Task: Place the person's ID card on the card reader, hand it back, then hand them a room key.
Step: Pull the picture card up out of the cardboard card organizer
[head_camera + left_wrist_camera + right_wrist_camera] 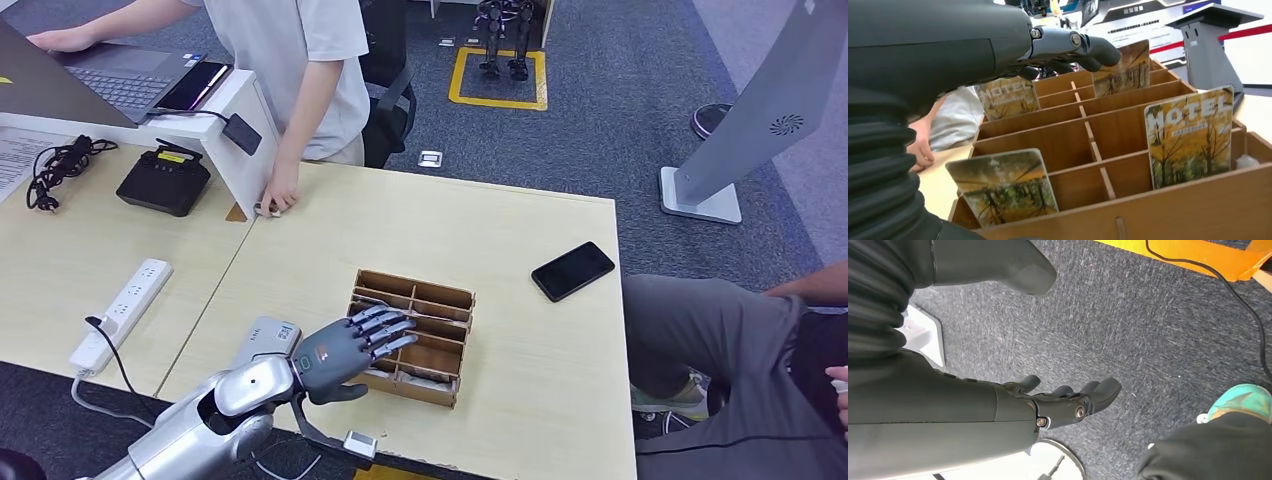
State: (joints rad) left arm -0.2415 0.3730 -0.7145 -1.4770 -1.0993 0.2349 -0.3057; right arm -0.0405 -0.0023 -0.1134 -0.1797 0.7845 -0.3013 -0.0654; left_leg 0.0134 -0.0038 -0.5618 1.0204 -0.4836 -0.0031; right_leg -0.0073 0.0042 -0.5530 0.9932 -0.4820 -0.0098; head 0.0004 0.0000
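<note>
Your left hand (pixel 345 353) reaches over the wooden card rack (pixel 440 343) near the desk's front edge, fingers spread flat, holding nothing; hotel key cards (pixel 1189 136) stand in its compartments. Your right hand (pixel 1068 402) hangs above the carpet, fingers loosely apart, holding nothing.

Hotel key cards: four, standing in the wooden divider box (pixel 1128 150), one nearest at (pixel 1189 141)
Divider boxes: one
Phones: one (pixel 572 270), at 2 o'clock from the box
Power strips: one (pixel 121 312)
Laptops: one (pixel 110 78)
People: two
</note>
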